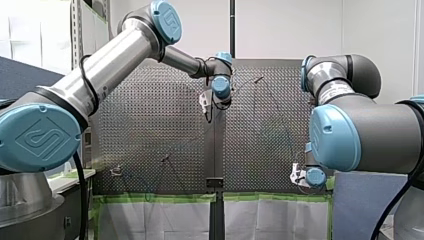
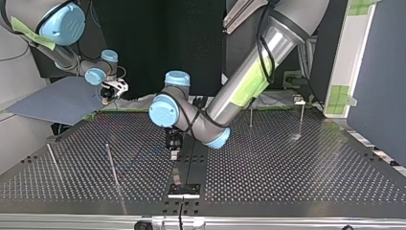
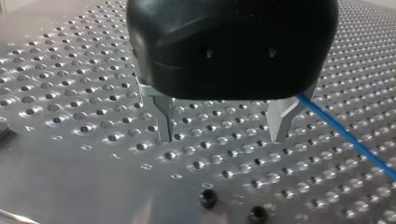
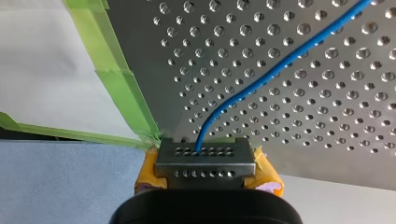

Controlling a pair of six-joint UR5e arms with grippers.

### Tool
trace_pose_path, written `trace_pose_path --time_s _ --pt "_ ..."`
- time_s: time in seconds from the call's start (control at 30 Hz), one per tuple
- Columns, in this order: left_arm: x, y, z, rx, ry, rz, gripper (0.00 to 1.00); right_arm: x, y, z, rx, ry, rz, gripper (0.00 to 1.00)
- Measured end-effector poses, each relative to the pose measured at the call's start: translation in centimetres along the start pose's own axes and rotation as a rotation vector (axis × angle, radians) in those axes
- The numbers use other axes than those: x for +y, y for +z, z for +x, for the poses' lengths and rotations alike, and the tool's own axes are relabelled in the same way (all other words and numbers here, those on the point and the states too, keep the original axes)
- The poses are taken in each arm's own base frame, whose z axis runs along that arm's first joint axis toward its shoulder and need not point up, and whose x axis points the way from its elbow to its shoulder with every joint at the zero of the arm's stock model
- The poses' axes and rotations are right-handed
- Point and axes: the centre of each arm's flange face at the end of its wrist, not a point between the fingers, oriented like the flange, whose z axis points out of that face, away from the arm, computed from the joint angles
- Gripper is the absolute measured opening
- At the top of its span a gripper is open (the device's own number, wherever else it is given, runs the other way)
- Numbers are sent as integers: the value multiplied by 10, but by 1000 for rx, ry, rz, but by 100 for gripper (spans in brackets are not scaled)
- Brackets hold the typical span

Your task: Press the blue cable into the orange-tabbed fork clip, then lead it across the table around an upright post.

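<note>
Near the table's [image 2: 287, 191] middle, my left gripper [image 3: 222, 138] hung just above the perforated metal, its metal fingers [image 3: 163, 119] spread wide around nothing. The blue cable [image 3: 345, 133] passed beside one finger. Farther off, at the edge lined with green tape [image 4: 121, 88], my right gripper [image 4: 204, 158] pinched a metal block, the cable running into it, between yellow pads [image 4: 266, 175].

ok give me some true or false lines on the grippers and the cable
1. The left gripper is open, with nothing between its fingers. True.
2. The cable is red. False: it is blue.
3. The right gripper is shut on a metal block. True.
4. The cable runs between the left gripper's fingers. False: it passes outside one finger.
5. The right gripper is over the table's middle. False: it is at the table's edge, by the green tape.
</note>
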Motion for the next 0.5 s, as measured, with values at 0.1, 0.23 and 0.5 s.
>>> trace_pose_path --time_s 0.1,0.23,0.5 --pt "-2 -4 2 24 -13 6 98 0 0 1 1 -2 1 0" --pt "-8 -10 5 58 -39 36 98 -1 0 1 1 -5 1 0" --pt "-19 -21 -4 91 -87 106 98 -1 1 2 -1 -9 1 0"
